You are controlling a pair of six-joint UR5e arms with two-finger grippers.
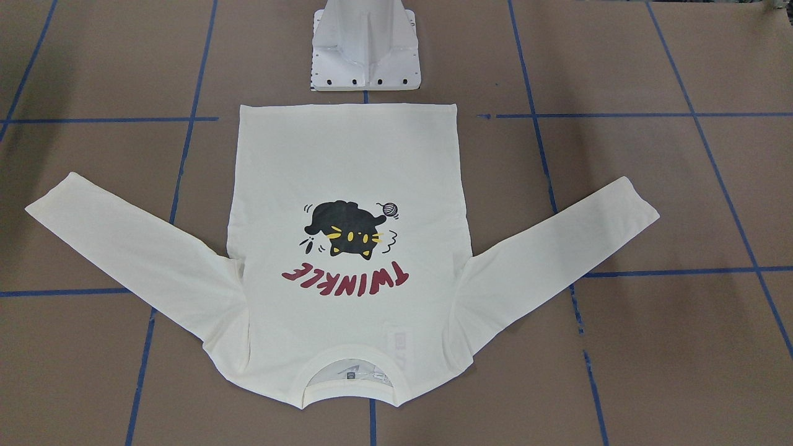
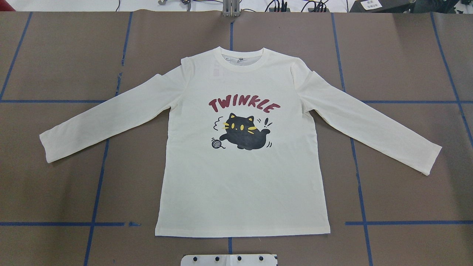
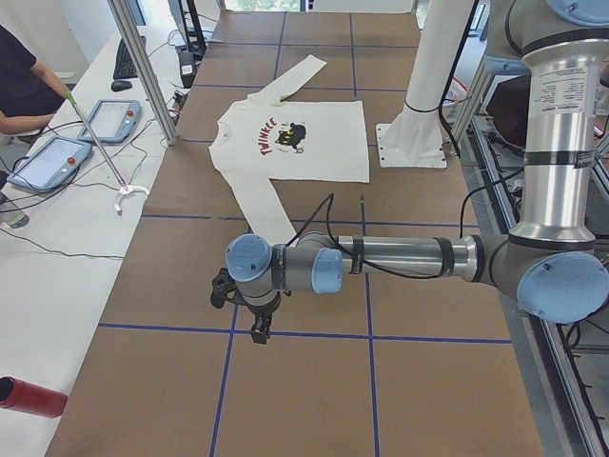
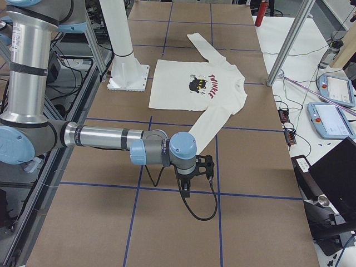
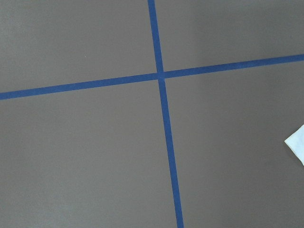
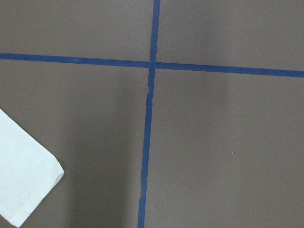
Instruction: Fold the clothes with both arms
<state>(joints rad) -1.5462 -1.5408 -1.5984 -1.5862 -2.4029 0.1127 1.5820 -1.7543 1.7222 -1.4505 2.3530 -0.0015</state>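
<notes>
Shirt (image 2: 244, 184), one only, cream-white and long-sleeved, lies flat and print side up in the middle of the brown table (image 2: 55, 192). Its hem is toward the white pedestal base (image 1: 365, 49) and its neckline toward the far edge. On the chest sit one black cat print (image 2: 244, 133) with yellow details, one small ball of yarn (image 2: 216, 143) beside it, and the dark-red TWINKLE lettering (image 2: 244, 104) arched above. Its two sleeves are spread out and angled away from the body: the left sleeve (image 2: 107, 118) on the robot's left and the right sleeve (image 2: 369, 122) on its right. Blue tape lines (image 2: 96, 199) mark the table in a grid. Two arms show, only from the table's ends. The left arm (image 3: 400, 257) reaches out level, with the left gripper (image 3: 257, 328) pointing down over bare table just beyond the left sleeve's end. The right arm (image 4: 105, 137) does likewise at the other end with the right gripper (image 4: 186, 189). I cannot tell whether either one's jaws stand apart or together. Each wrist camera shows one tape crossing and one cuff corner, the left cuff (image 5: 297, 142) and the right cuff (image 6: 23, 175). One person (image 3: 24, 86) sits by two teach pendants (image 3: 107, 119).
</notes>
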